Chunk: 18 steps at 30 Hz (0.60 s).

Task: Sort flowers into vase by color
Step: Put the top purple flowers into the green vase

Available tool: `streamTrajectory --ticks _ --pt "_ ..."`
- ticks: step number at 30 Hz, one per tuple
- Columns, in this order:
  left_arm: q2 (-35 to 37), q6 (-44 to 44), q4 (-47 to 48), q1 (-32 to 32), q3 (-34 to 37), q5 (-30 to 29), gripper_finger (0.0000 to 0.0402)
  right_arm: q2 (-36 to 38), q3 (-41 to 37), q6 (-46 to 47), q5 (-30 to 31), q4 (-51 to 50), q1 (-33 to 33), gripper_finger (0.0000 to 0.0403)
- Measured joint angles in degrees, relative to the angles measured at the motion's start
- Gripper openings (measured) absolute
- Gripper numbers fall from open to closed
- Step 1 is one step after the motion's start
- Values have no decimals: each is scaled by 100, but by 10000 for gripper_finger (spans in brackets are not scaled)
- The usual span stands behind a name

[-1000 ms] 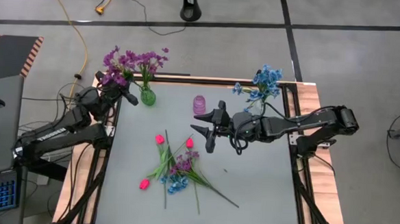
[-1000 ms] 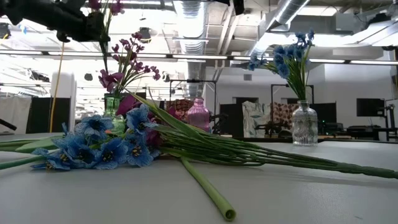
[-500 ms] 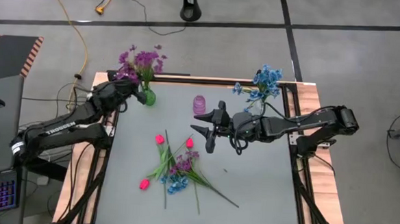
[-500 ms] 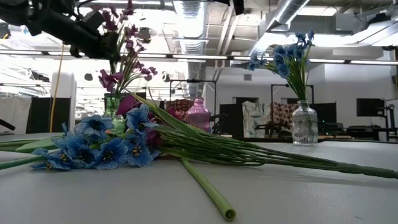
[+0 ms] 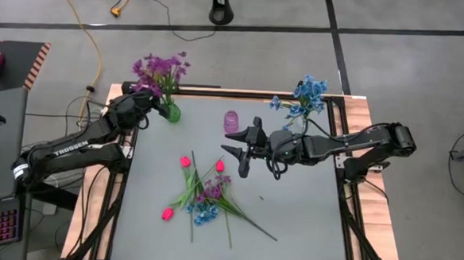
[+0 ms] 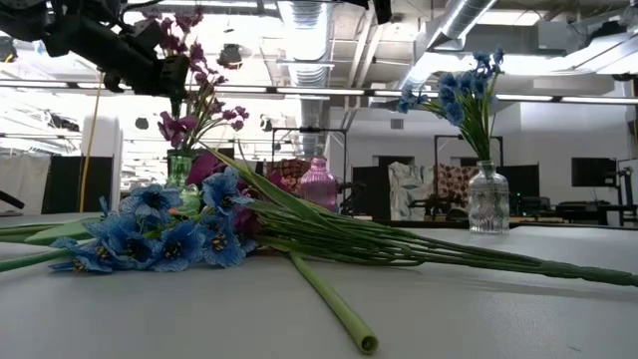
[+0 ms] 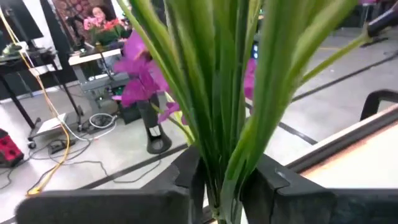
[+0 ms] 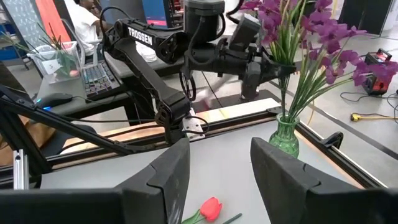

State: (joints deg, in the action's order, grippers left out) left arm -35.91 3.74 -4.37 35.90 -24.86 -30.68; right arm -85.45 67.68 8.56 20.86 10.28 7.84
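My left gripper (image 5: 150, 102) is at the table's far left corner, beside the green glass vase (image 5: 172, 111), opening around a purple sprig (image 5: 157, 69). That sprig stands among the other purple flowers (image 8: 323, 31) in the vase. My right gripper (image 5: 239, 150) hovers open above the table's middle, near the pink vase (image 5: 232, 120). Blue flowers (image 5: 305, 94) stand in a clear vase (image 6: 488, 199) at the far right. A pile of blue, purple and pink-red sprigs (image 5: 205, 196) lies on the table. My left gripper is letting go of the purple sprig's green stem and leaves (image 7: 221, 155) between its two fingers (image 7: 186, 177), below the blossoms. The fingers come roughly level from the table's left side, across the stem. The sprig stands upright over the green vase (image 8: 286, 134); I cannot tell whether its lower end is inside.
The pile's long stems (image 6: 339, 309) run toward the near edge. A pink-red bud (image 8: 211, 208) lies below my right gripper. The table's right half (image 5: 307, 213) holds the clear vase of blue flowers. Beyond the table are desks, cables and a person (image 8: 84, 18).
My left gripper has dipped a little with the purple sprig, beside the green vase. The sprig's blossoms now merge with the bunch in the vase. In the last half second it has hardly moved.
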Motion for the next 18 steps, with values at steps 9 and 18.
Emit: streamTrajectory --ticks 9,18 --pt "447 -309 718 -2 0 23 170 0 0 0 -2 -2 0 196" --pt "893 -514 1792 -2 0 40 207 0 0 0 -2 -2 0 196"
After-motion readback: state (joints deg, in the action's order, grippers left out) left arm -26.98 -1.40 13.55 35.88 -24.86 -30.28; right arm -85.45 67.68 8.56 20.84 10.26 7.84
